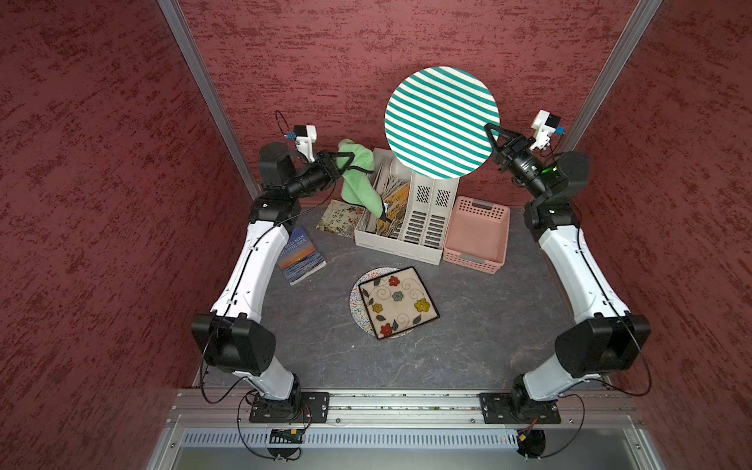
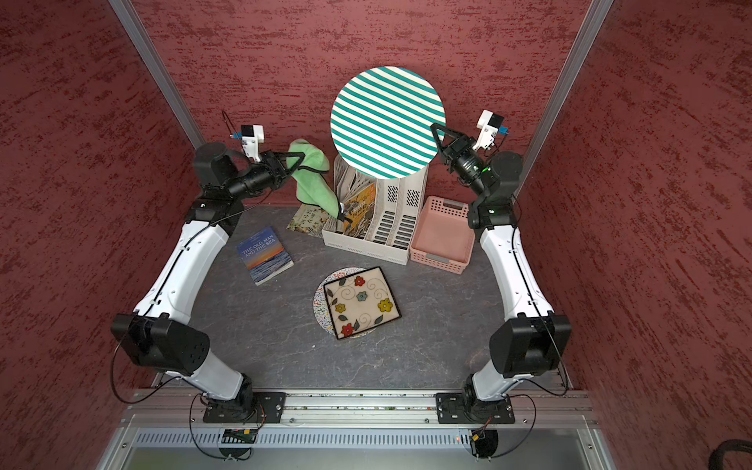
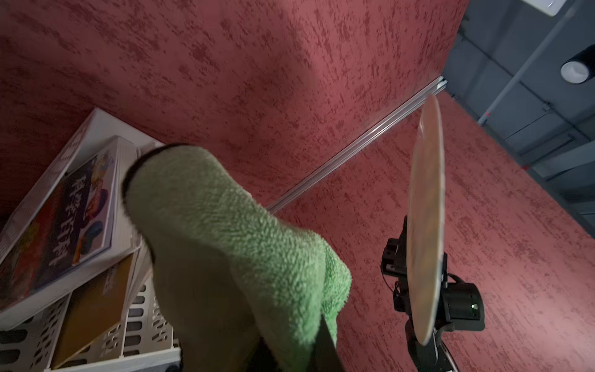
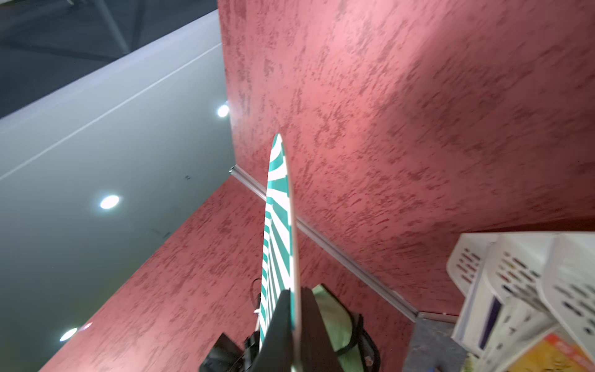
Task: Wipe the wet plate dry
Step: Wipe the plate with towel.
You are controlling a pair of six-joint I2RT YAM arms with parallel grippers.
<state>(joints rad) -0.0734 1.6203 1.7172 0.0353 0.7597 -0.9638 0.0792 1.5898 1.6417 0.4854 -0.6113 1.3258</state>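
Striped plate, rigid, slippery: I pinch its rim with right hand; left hand clamps limp cloth.

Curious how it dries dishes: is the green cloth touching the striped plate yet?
Apart. The left wrist view shows red wall between the cloth and the plate, seen edge-on.

Open air gap between green cloth and raised striped plate. File rack with upright books stands directly below gap, cloth tail hanging down at its books. Pink basket beside rack. Floral plate occupies table middle, blue book lies to the left. Back wall bounds far side.
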